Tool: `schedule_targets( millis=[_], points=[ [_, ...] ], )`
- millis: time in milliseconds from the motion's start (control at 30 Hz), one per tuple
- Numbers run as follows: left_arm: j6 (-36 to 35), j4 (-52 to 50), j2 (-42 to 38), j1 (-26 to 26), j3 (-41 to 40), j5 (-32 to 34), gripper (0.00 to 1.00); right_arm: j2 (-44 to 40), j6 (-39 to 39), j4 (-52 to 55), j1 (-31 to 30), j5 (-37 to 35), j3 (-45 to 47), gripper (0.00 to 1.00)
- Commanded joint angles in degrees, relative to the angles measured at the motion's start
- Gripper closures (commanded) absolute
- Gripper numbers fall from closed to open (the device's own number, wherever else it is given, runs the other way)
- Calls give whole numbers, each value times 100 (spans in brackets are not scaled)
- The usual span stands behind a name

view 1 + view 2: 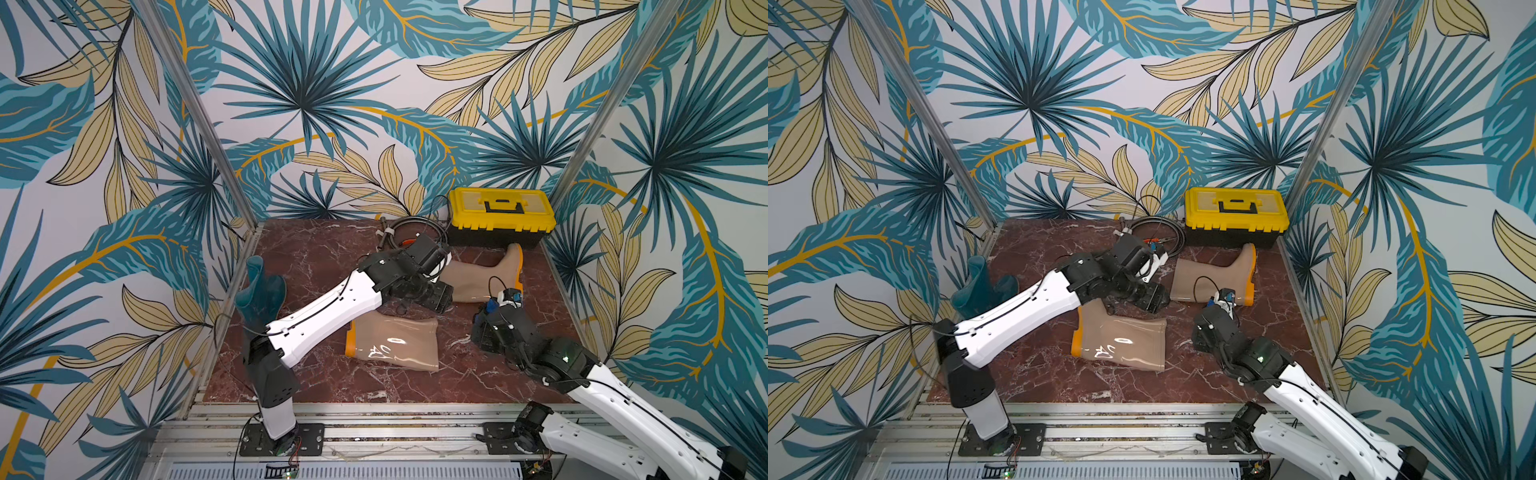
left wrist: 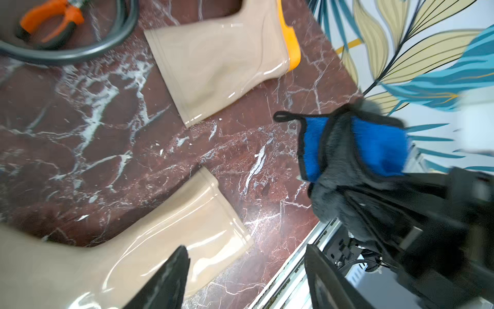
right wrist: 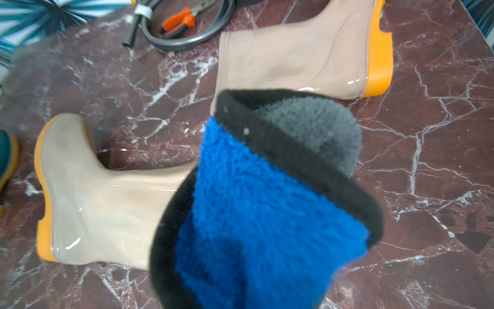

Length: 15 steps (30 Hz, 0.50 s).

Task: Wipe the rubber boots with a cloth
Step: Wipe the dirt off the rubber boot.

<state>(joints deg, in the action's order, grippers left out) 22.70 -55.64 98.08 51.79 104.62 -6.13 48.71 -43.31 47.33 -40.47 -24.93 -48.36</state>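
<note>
The cloth filled your right wrist view: a fluffy blue and grey rag with black edging, pinched tight in the right pincer near the right edge of the tabletop. The left pincer gaped empty over the tan boot lying mid-table. The second tan boot lay toward the back right corner, and the teal boot stood at the left edge. You would have done best to pin the slick, glossy shaft first, then drag the pile flat along it.

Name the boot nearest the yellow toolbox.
The beige boot just in front of the toolbox; the other beige boot lies mid-table, the teal boot at the left edge.
</note>
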Motion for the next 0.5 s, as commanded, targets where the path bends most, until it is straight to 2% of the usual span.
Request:
schedule_targets(
  millis=[0,67,200,333,400,467],
  points=[
    [-83,-39,-838,-142,-477,370,27,505,12,-377,5,91,-87,100],
    [52,-39,-1337,-403,-1020,671,24,811,71,-603,10,254,-220,100],
    [419,9,-2066,-1370,-2373,779,24,1442,203,-1095,12,729,-536,100],
    [308,509,-2525,-2505,-3874,35,24,2364,342,-1200,12,1529,-1023,100],
    [327,839,-2671,-2825,-4455,-379,24,2741,326,-1238,13,1843,-1199,100],
    [340,1247,-2741,-2886,-4890,-733,24,3047,276,-1417,-7,2139,-1315,100]
  ],
)
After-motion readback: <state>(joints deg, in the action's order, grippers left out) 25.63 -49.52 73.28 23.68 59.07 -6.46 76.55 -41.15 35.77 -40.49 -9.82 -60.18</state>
